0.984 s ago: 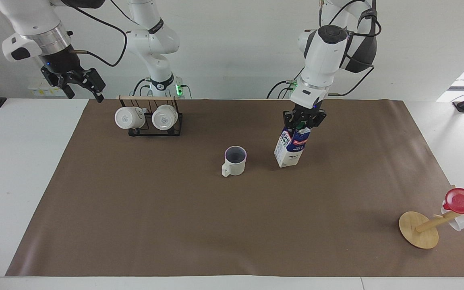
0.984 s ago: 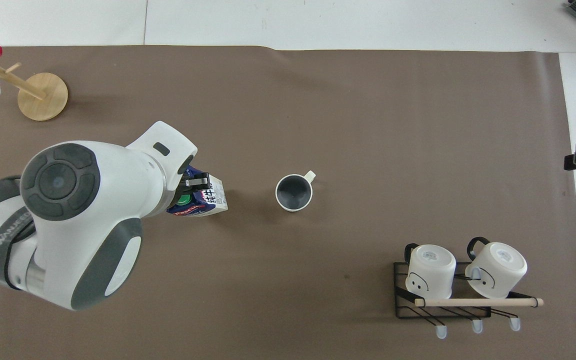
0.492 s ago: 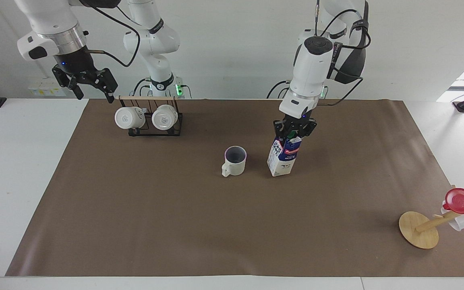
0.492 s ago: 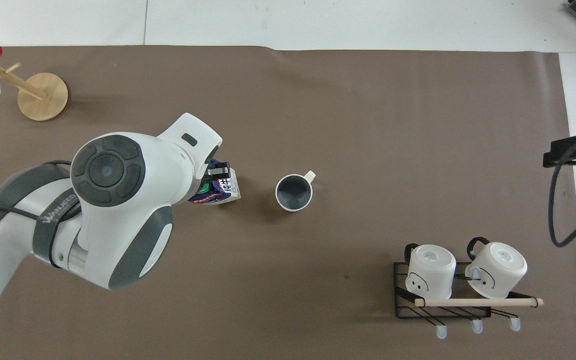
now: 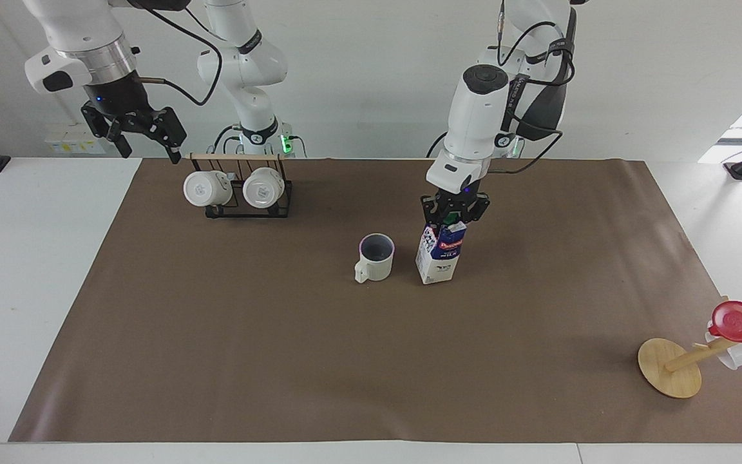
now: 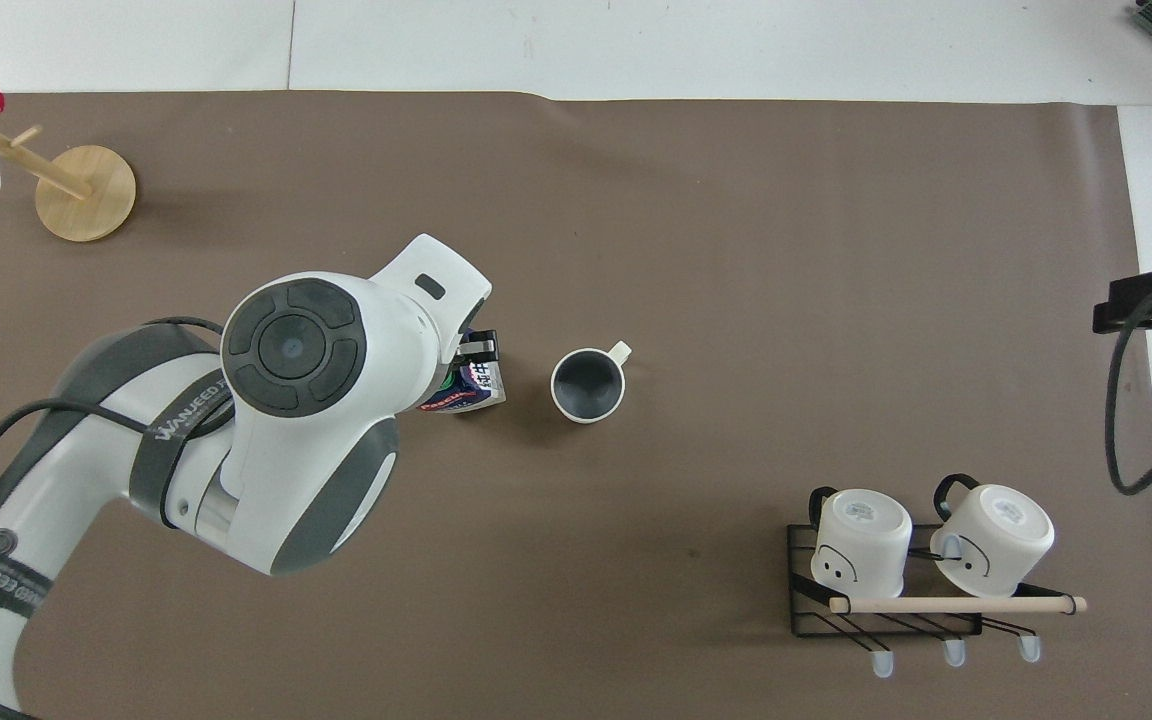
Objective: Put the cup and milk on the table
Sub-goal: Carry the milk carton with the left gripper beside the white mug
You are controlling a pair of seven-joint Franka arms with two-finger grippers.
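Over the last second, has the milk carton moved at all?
Yes. The milk carton, held at its top by the left gripper, has shifted toward the cup, which stayed put, and now stands close beside it, more upright.

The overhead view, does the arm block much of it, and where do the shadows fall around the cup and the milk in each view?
Overhead view: the left arm's white housing hides most of the milk and the left gripper; a soft shadow lies on the brown sheet under the cup. Facing view: both stand unobstructed, shadows faint; bright daylight washes out the table corner at the left arm's end.
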